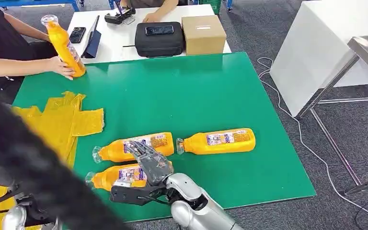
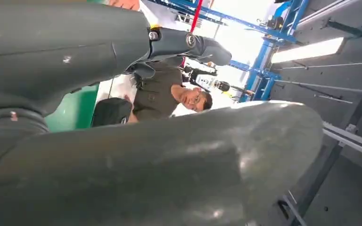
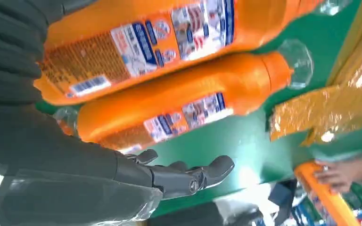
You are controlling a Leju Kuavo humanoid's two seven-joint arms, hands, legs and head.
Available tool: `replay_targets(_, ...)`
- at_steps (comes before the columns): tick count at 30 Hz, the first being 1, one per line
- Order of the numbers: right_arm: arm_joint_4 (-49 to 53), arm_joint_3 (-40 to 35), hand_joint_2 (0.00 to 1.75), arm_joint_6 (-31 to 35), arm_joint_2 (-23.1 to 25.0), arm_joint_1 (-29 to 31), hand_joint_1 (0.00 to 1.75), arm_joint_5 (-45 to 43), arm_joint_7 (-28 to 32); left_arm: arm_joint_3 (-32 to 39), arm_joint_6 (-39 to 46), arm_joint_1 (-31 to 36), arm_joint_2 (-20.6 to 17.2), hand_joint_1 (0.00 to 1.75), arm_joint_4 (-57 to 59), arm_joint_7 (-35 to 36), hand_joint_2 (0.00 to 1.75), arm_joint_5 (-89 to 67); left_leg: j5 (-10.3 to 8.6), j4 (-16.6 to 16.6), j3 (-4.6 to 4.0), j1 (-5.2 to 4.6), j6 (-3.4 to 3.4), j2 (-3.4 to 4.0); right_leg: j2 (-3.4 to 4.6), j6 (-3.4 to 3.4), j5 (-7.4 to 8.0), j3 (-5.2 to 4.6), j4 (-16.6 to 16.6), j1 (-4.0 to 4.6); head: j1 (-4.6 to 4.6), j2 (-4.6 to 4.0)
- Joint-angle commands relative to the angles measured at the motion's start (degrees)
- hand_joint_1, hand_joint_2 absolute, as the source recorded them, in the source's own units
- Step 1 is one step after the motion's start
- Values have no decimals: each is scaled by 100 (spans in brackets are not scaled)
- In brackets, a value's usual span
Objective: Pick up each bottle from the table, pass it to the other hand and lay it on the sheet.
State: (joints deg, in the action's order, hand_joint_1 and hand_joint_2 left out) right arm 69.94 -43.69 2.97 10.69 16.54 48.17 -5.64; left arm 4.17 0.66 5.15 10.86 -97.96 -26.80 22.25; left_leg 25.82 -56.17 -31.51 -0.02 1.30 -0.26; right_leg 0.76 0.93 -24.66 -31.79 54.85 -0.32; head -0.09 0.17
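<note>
A: Where is the right hand point(image 1: 149, 160)?

B: Fingers apart, holding nothing, poised over the nearest orange plastic bottle with a clear cap point(image 1: 117, 176), which lies on its side on the green worktop point(image 1: 182, 96). A second bottle point(image 1: 135, 146) lies just beyond it, a third point(image 1: 218, 141) on the far side from the crumpled yellow plastic sheet point(image 1: 57, 122).

A: And the left hand point(image 2: 122, 141)?

B: It's close against its own camera; it's spread.

A: How will the nearest bottle handle?

B: Likely full, so fairly heavy, rigid, and smooth enough to roll or slip. I'd wrap the labelled mid-body, not the narrow neck.

A: Room?

B: The second bottle crowds it closely, and the worktop's near edge is close. A person's hand point(image 1: 62, 67) holds a fourth bottle point(image 1: 64, 45) upright beyond the sheet.
</note>
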Motion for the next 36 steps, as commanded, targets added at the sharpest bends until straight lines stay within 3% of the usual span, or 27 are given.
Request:
replay_targets(1, -969, -238, 175, -142, -59, 233, 0, 162, -345, -104, -27, 241, -17, 0, 505, 63, 0, 18, 0, 11, 20, 4, -7, -8, -15, 0, -2, 24, -12, 4, 0, 0)
replay_targets(24, -1638, 36, 175, -190, -5, 162, 0, 900, -991, -166, -74, 181, 1, 0, 520, 109, 0, 184, -2, 12, 23, 5, -8, -13, -21, 0, -1, 30, -16, 5, 0, 0)
replay_targets(32, -1745, 203, 175, -823, 19, 14, 0, 1224, -1279, -238, -99, 355, -75, 0, 716, 133, 0, 308, -4, 11, 37, 2, -5, -16, -22, -1, -2, 40, -13, 1, 0, 0)
replay_targets(33, -1792, 191, 175, -890, -9, 15, 47, 1278, -1308, -246, -98, 356, -82, 0, 721, 131, 0, 324, -5, 13, 42, 5, -8, -20, -28, -1, -1, 50, -19, 5, 0, 0)
replay_targets(34, -1838, 188, 175, -916, -51, -6, 161, 1306, -1318, -249, -97, 352, -81, 0, 731, 130, 0, 335, -5, 15, 50, 4, -7, -18, -25, -1, 0, 55, -20, 4, -2, 0)
replay_targets(35, -1868, 192, 175, -940, -75, -27, 175, 1325, -1319, -257, -99, 358, -78, 0, 754, 129, 0, 338, -7, 20, 56, 6, -9, -20, -29, -2, 1, 63, -25, 6, 0, 0)
replay_targets(36, -1887, 208, 175, -967, -96, -53, 175, 1379, -1346, -255, -105, 372, -63, 0, 782, 126, 0, 369, -5, 17, 61, 5, -7, -22, -29, -1, 0, 67, -24, 4, -2, 0)
